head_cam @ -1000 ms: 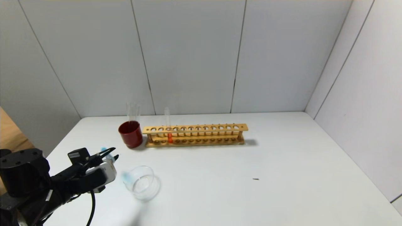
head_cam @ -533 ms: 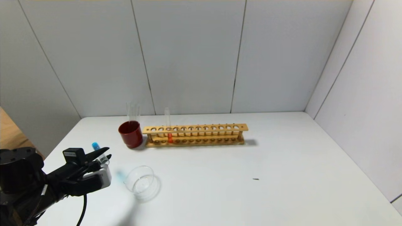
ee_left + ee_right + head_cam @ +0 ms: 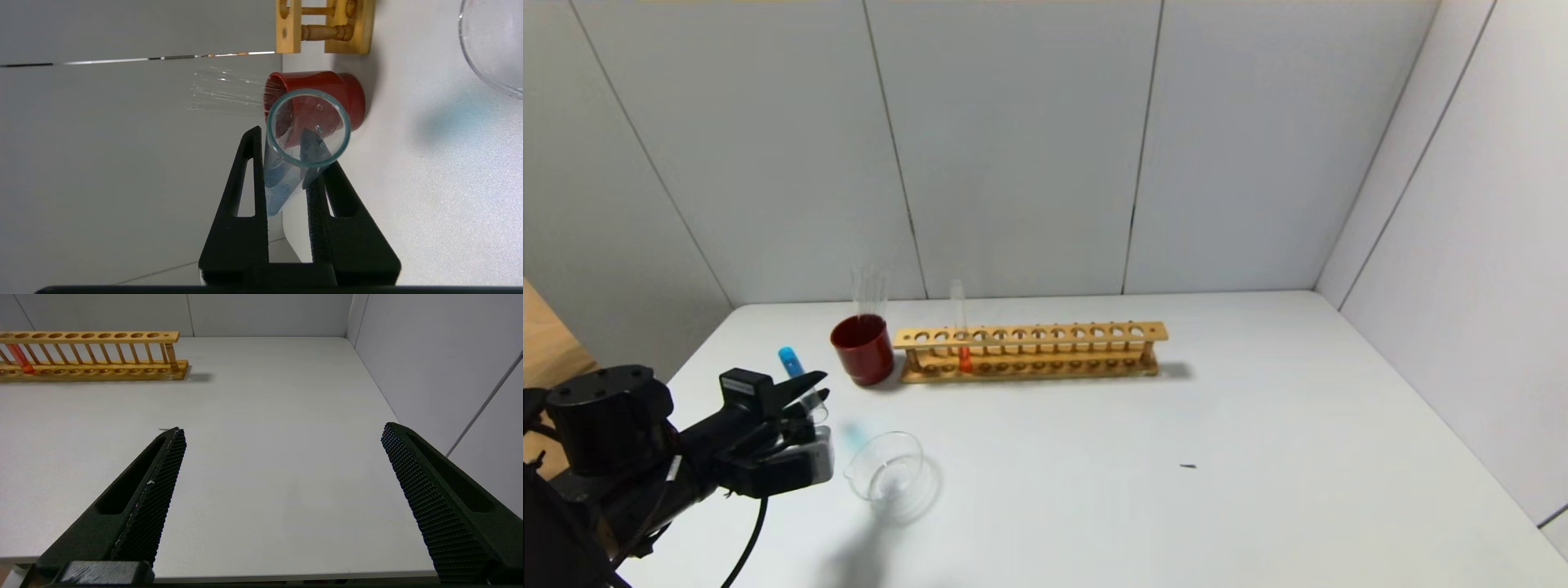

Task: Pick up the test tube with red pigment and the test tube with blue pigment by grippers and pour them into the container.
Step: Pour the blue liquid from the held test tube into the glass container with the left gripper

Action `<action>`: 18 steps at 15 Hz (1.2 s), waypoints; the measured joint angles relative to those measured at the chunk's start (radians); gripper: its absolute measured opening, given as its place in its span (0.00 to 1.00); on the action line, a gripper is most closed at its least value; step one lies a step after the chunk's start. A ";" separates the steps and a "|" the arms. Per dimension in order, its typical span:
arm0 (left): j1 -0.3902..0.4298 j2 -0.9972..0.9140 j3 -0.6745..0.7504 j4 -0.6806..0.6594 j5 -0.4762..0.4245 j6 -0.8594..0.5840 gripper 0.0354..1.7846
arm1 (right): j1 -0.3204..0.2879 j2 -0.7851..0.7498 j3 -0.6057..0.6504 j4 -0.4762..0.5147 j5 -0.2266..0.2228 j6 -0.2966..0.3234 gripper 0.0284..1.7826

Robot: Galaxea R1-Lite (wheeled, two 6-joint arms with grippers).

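Note:
My left gripper is shut on the test tube with blue pigment, just left of the container, a low clear glass dish. The tube is tilted, with its blue closed end up and away from the dish and its open mouth lower, toward the dish. In the left wrist view the tube sits between the fingers of the left gripper, mouth toward the camera. The test tube with red pigment stands in the wooden rack; it also shows in the right wrist view. My right gripper is open and empty over the table's near right.
A dark red cup holding colourless clear tubes stands at the rack's left end, behind the dish. A faint bluish patch lies on the table beside the dish. A small dark speck lies on the table's right half.
My left gripper drew back to the left with the blue tube, then moved forward and right again toward the dish. The tube's blue end has swung upward. The dish and rack have not moved.

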 joint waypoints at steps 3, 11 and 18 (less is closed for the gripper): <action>-0.006 0.025 -0.008 0.001 0.000 0.041 0.16 | 0.000 0.000 0.000 0.000 0.000 0.000 0.98; -0.013 0.118 -0.093 -0.001 0.006 0.128 0.16 | 0.001 0.000 0.000 0.000 0.000 0.000 0.98; -0.016 0.181 -0.153 -0.005 -0.001 0.217 0.16 | 0.000 0.000 0.000 0.000 0.000 0.000 0.98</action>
